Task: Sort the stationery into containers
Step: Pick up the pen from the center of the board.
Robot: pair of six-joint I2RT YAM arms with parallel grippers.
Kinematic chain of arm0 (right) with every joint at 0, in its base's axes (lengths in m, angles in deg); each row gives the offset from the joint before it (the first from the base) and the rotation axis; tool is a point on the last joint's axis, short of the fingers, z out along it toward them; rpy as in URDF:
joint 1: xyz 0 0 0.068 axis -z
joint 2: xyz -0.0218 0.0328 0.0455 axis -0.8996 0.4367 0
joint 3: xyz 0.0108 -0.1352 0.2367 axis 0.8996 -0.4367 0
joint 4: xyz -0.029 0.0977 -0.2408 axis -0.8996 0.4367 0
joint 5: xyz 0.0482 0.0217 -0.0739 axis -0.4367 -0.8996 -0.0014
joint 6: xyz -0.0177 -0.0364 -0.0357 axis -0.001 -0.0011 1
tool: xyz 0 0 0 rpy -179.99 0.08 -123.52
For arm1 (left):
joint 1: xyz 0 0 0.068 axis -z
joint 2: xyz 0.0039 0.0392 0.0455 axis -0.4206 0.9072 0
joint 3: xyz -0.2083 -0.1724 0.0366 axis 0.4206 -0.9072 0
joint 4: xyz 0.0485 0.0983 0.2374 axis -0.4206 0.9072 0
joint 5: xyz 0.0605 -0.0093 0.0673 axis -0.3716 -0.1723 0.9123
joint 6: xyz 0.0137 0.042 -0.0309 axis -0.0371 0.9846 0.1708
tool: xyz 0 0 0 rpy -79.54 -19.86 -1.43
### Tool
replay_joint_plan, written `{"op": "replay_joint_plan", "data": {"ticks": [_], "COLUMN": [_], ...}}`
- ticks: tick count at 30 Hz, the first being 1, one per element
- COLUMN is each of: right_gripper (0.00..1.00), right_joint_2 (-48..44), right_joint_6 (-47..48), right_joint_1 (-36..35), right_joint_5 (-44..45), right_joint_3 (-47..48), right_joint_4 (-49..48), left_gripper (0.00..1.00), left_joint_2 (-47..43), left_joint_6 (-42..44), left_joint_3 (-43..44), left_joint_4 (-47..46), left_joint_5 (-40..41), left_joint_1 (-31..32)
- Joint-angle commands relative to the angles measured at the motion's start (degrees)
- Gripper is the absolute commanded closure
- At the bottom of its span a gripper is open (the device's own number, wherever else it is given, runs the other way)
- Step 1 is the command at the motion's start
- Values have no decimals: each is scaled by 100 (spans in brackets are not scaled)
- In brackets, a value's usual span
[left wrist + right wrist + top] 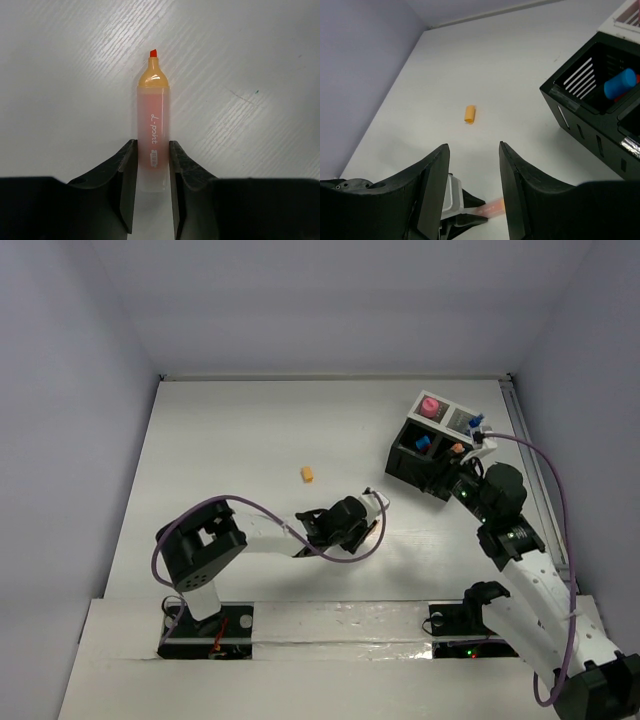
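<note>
Left of the black box, the orange highlighter is clamped near its tail by the left end effector; pivoting or slippage in transit is judged possible. The right end effector is held partly open, empty.

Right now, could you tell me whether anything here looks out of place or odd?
The orange highlighter clamped in the left tool has its tip bare, with no cap on. A small orange piece lies alone on the table, away from the black box; possibly the cap.
</note>
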Motion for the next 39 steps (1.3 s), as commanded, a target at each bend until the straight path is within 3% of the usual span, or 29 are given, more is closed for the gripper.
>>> {"op": "replay_joint_plan", "data": {"ticks": [1,4,10,20,34,36,37,39], "right_gripper": [50,48,23,16,32,40,49,54], "right_joint_2": [31,242,716,1876,3001,3098,3177,3231], "right_joint_6": [-123,-264,-712,-888,-1415,-1450,-1459,-1468], "right_joint_1": [8,8,-44,-1486,-1732,-1793,-1794,-1794], "right_joint_5": [41,-205,-1021,-759,-636,-619,-610,-627], "right_joint_3": [-67,-137,-146,161,276,328,337,372], "right_joint_4": [52,-35,-579,-1352,-2645,-2698,-2707,-2716], "left_gripper": [100,100,100,100,100,100,100,100], "left_joint_2": [-401,-884,-1895,-2994,-3153,-3188,-3205,-3241], "left_joint_6": [-189,-356,-866,-1297,-1332,-1323,-1323,-1314], "left_joint_3": [-279,-428,-710,-982,-1281,-1290,-1290,-1290], "left_joint_4": [-127,-268,-558,-839,-1103,-1095,-1103,-1095], "left_joint_5": [411,534,648,675,438,438,438,464], "left_joint_1": [-1,-1,-246,-616,-616,-616,-616,-616]}}
